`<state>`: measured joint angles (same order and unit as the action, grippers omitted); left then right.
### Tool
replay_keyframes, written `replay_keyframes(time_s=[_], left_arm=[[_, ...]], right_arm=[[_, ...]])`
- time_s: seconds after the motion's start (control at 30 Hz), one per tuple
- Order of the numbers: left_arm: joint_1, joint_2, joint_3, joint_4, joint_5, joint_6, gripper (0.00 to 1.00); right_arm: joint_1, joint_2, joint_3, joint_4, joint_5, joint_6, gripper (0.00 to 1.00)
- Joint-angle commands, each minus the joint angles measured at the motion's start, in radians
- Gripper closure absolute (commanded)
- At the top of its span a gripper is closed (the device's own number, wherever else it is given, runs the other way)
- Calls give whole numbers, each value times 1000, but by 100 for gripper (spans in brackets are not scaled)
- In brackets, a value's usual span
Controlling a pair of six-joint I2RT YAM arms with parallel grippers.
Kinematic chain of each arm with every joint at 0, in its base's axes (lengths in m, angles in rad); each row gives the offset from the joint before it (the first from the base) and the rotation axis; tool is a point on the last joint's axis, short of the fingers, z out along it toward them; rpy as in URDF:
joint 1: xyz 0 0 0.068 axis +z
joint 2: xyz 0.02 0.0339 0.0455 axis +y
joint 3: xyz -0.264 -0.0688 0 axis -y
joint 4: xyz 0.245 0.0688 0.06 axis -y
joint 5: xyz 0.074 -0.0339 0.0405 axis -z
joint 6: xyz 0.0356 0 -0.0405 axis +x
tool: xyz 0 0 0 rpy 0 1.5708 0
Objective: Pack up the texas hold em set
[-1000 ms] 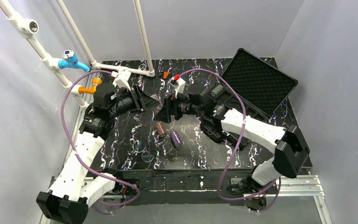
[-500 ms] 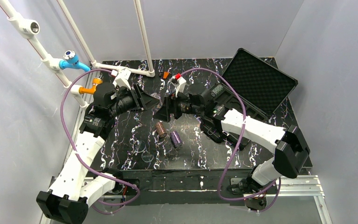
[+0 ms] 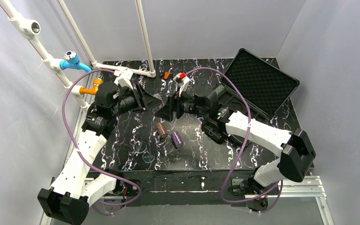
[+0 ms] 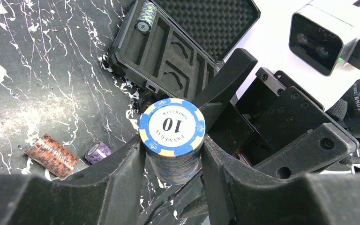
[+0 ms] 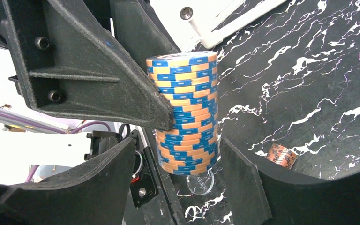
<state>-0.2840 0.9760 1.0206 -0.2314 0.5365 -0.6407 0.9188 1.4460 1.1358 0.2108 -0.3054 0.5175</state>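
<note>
Right arm's elbow has swung a little outward toward the table's right edge over the last second, while both grippers stay met in mid-air above the middle of the black marbled table (image 3: 122, 136).

The left gripper (image 4: 172, 144) clamps a blue-and-orange chip stack (image 4: 172, 136), one finger pressed against each side. The top chip faces the left wrist camera and reads "10".

The right gripper (image 5: 177, 143) stands wide around the stack's other end. One finger is just beside the chips and the other is apart from them, with a clear gap.

Below the grippers, a brown chip stack (image 3: 161, 131) and a purple chip stack (image 3: 176, 139) lie on their sides near each other on the table.

The black case (image 3: 262, 84) sits open at the far right, its egg-crate foam lid leaning back. A grey-green chip stack (image 4: 144, 18) lies in one slot of its moulded tray, and the other slots seen from the left wrist hold nothing.

A small orange piece (image 3: 167, 75) rests near the table's far edge.
</note>
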Motion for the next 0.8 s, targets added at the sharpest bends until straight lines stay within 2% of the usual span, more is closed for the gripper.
replay_keyframes(time_s=[0.0, 0.17, 0.37, 0.47, 0.6, 0.77], left_arm=[[0, -13, 8, 86, 47, -21, 100], [0, -13, 3, 84, 53, -25, 100], [1, -14, 1, 71, 57, -27, 100], [0, -18, -2, 66, 55, -26, 100], [1, -15, -5, 64, 59, -28, 100], [0, -14, -7, 63, 59, -26, 100]], right_arm=[[8, -35, 4, 72, -5, -32, 26], [9, -31, 8, 84, 4, -39, 36], [14, -36, 4, 98, 18, -47, 39], [15, -39, 1, 110, 23, -48, 45], [15, -29, 5, 102, 15, -49, 61], [18, -29, 0, 88, 15, -52, 86]])
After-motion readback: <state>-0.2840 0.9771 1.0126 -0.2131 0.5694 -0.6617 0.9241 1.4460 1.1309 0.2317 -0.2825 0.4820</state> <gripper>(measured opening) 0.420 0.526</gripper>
